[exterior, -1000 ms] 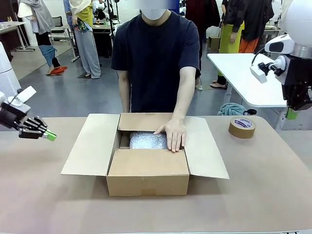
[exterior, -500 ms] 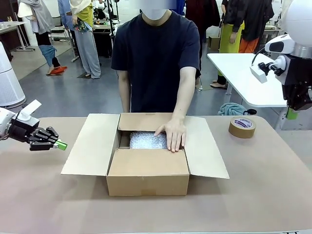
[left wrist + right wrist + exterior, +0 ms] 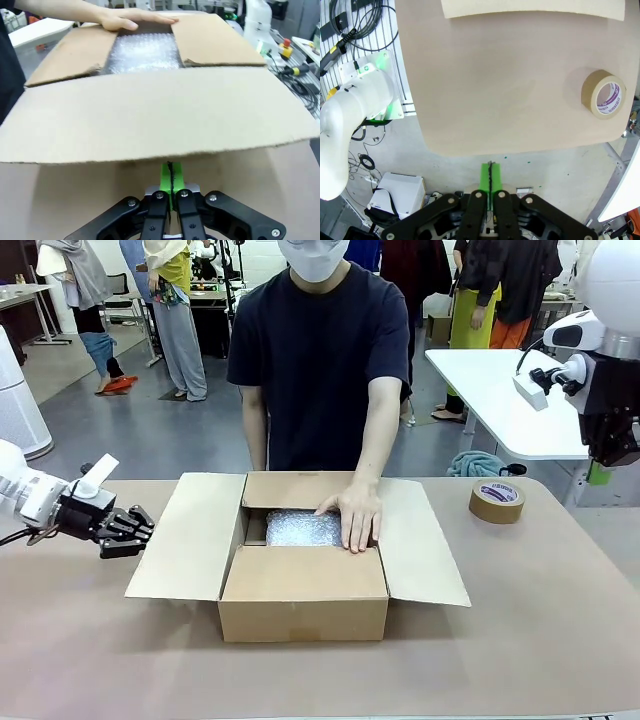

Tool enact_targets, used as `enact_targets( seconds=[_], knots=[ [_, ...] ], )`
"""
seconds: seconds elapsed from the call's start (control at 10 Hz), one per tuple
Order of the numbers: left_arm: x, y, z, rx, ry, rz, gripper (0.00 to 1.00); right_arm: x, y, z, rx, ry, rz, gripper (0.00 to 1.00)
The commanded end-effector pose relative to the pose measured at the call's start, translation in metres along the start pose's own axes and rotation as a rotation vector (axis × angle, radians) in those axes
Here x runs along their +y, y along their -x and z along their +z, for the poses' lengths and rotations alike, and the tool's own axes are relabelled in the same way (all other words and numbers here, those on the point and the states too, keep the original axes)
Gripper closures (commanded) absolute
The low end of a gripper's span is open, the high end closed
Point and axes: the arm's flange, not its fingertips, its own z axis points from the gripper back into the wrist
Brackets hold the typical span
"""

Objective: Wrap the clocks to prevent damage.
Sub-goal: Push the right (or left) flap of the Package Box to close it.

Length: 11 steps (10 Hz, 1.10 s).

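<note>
Two flaps of the box (image 3: 303, 605) are folded in, the near one and the far one, so only a strip of the bubble wrap (image 3: 300, 529) shows between them. What the wrap covers is hidden; no clock face can be made out.

- Hand (image 3: 355, 512) of the person lies flat over the wrap's right part and the far flap, covering more of it.
- Left gripper (image 3: 140, 528): clenched, nothing held. From the front its tips are lost against the edge of the outspread left flap.
- Left wrist view: pads (image 3: 166, 175) pressed together, just under that flap's (image 3: 150, 115) raw edge. Touching or not, cannot tell. Wrap (image 3: 145, 50) lies beyond the flap, down in the box, with the hand (image 3: 132, 19) on its far side.
- Right gripper (image 3: 598, 474): clenched, empty, up high off the table's (image 3: 100, 640) right end, partly cut off by the frame. Well apart from box and wrap.
- Right wrist view: pads (image 3: 490, 175) meet over the floor past the table (image 3: 495, 75) corner.
- Tape (image 3: 497, 500) lies flat right of the box. Purple print inside its core (image 3: 603, 94), too small to read.
- Box bears no legible writing.
</note>
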Motion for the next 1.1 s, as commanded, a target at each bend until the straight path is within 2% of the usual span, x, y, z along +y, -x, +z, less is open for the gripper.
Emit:
enact_targets(
  seconds=[0.0,0.4,0.6,1.0],
  knots=[
    [-0.002,-0.003,-0.004,-0.062,-0.077,0.029,0.99,0.001,-0.001,-0.002,-0.01,-0.006,-0.01,0.99],
    [0.009,-0.006,-0.002,-0.239,0.044,0.175,0.99,0.001,-0.001,-0.002,-0.01,-0.006,-0.01,0.99],
    [0.014,-0.011,-0.008,-0.286,0.07,0.193,0.99,0.001,-0.001,-0.002,-0.01,-0.006,-0.01,0.99],
    [0.029,-0.045,-0.037,-0.31,0.101,0.132,0.99,0.001,-0.001,-0.002,-0.01,-0.006,-0.01,0.99]
  ],
)
